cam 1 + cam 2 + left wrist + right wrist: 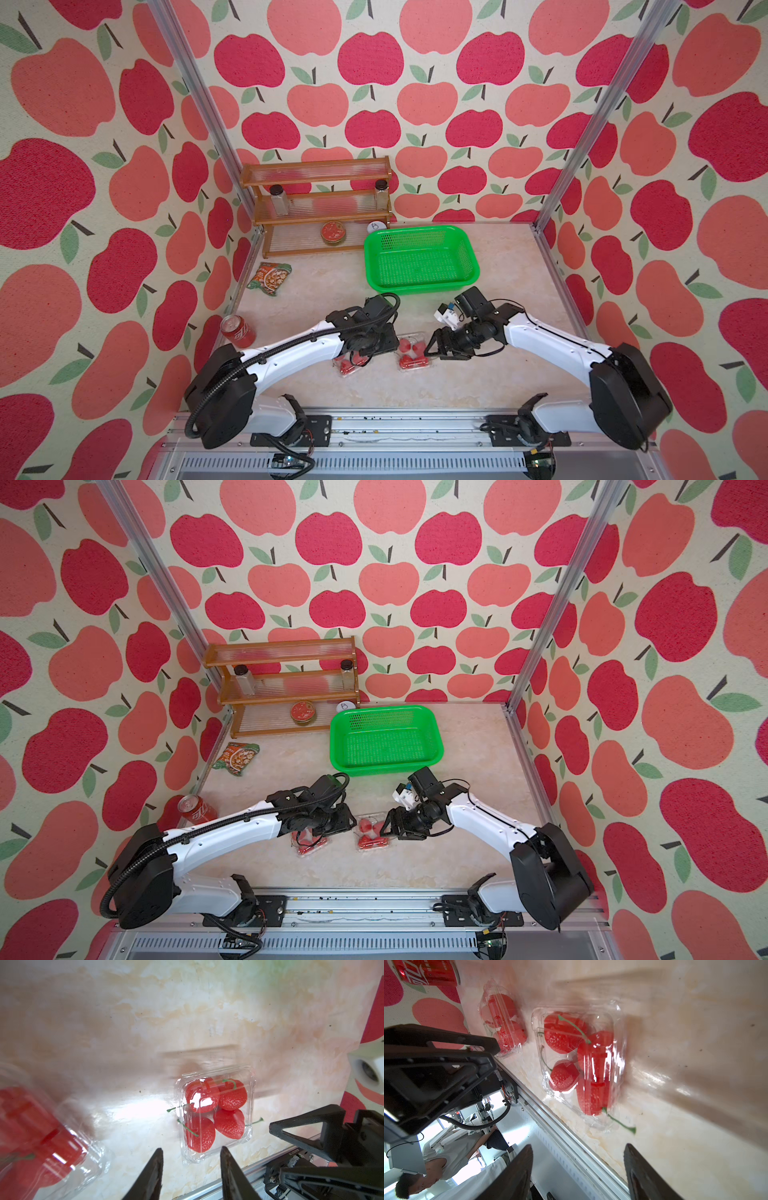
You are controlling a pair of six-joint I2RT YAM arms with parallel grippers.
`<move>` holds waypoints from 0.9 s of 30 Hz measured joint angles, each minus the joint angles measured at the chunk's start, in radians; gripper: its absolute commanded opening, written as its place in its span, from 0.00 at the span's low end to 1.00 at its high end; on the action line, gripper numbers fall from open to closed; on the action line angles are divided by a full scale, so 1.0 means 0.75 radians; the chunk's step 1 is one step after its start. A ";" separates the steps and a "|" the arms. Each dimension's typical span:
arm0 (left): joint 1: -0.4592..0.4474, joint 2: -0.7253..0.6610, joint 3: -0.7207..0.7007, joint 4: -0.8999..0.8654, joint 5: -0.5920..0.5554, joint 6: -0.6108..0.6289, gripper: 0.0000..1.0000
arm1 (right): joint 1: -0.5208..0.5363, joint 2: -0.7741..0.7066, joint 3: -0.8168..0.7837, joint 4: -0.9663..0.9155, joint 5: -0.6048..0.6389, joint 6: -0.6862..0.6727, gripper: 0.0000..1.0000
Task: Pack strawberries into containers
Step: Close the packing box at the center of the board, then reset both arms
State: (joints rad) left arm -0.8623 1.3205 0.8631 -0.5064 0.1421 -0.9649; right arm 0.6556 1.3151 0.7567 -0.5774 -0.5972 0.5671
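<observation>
The packing looks nearly or wholly finished. In both top views the two clear clamshell containers lie side by side at about 6 o'clock on the desk [457, 386], near the front rail. The left clamshell [490, 985] is at 9 o'clock from the right clamshell [252, 1105] and partly under the left arm. The left wrist view shows four strawberries [229, 1124] inside the right clamshell. Its lid is down over them, and thin green stems poke out at the seams. The left clamshell also holds red berries under a lowered lid, but it is too blurred for a sure count. No berry shows loose on the desk, and none shows in the green basket [424, 286] at 1 o'clock. The left end effector [191, 1148] has its fingers spread with nothing between them, just short of the right clamshell. The right end effector [578, 1145] is spread wider and is also empty, at 3 o'clock from that same box. What may remain is pressing the lids fully shut, since the pictures cannot show whether either catch has snapped. The protruding stems could keep a seam from seating.
</observation>
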 measured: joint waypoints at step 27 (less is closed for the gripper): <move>1.320 -0.332 -0.290 0.367 -0.389 0.828 0.99 | -0.562 -0.323 0.009 0.303 1.127 -0.405 0.99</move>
State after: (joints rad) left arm 0.1276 1.0718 0.6456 -0.2310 -0.1497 -0.3443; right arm 0.2340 1.0729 0.7631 -0.3504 0.2481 0.2630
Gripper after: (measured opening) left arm 0.993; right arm 0.992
